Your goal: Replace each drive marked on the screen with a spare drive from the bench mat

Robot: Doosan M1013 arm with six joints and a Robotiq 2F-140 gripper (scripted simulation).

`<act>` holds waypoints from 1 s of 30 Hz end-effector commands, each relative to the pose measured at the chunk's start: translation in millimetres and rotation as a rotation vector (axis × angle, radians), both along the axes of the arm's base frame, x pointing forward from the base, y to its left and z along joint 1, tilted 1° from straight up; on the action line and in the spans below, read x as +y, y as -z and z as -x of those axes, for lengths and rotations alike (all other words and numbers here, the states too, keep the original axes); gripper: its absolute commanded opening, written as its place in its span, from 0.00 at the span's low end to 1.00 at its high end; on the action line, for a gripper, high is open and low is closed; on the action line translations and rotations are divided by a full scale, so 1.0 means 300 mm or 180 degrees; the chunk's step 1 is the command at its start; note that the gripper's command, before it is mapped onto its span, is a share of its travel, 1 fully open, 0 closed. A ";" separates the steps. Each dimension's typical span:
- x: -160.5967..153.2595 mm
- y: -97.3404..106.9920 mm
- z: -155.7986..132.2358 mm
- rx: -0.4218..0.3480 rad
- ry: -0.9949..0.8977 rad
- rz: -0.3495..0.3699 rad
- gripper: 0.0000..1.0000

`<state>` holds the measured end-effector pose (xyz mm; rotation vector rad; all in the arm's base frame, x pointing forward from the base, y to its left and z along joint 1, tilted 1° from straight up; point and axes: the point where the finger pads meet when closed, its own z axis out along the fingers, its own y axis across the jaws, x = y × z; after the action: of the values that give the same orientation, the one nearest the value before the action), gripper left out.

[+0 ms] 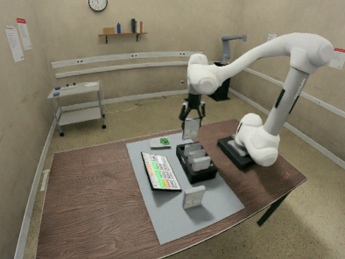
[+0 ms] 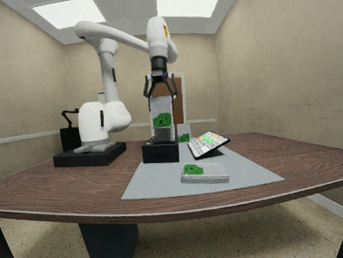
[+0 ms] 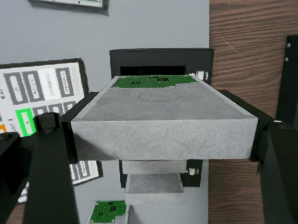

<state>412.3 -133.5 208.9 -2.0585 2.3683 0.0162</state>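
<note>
My gripper (image 1: pixel 192 120) (image 2: pixel 161 105) (image 3: pixel 158 105) is shut on a grey drive (image 1: pixel 191 130) (image 2: pixel 161 106) (image 3: pixel 165 107). The drive hangs upright above the back end of the black dock (image 1: pixel 202 176) (image 2: pixel 160 153) (image 3: pixel 116 60), its green board facing the exterior camera. A dark open bay (image 3: pixel 150 70) shows at that end in the wrist view. Three drives show in the dock, one nearest the front (image 1: pixel 201 164). One loose drive (image 1: pixel 193 197) (image 2: pixel 184 132) (image 3: pixel 107 212) stands upright on the mat (image 1: pixel 175 223) (image 2: pixel 152 183) (image 3: pixel 160 25). Another drive (image 1: pixel 159 143) (image 2: pixel 211 171) lies flat, green board up.
A tilted screen (image 1: pixel 159 171) (image 2: pixel 209 145) (image 3: pixel 45 95) stands left of the dock, with green and orange cells; its writing is too small to read. The arm's black base plate (image 1: pixel 236 153) (image 2: pixel 89 156) is on the dock's other side.
</note>
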 end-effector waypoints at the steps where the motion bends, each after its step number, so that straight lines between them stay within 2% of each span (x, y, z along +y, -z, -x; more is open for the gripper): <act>1: 0.000 0.021 -0.001 -0.0004 0.0000 0.0000 0.10; 30: 0.002 0.168 -0.002 -0.0004 0.0000 0.0000 0.10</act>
<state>412.3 -132.8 162.9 -2.0584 2.3682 0.0163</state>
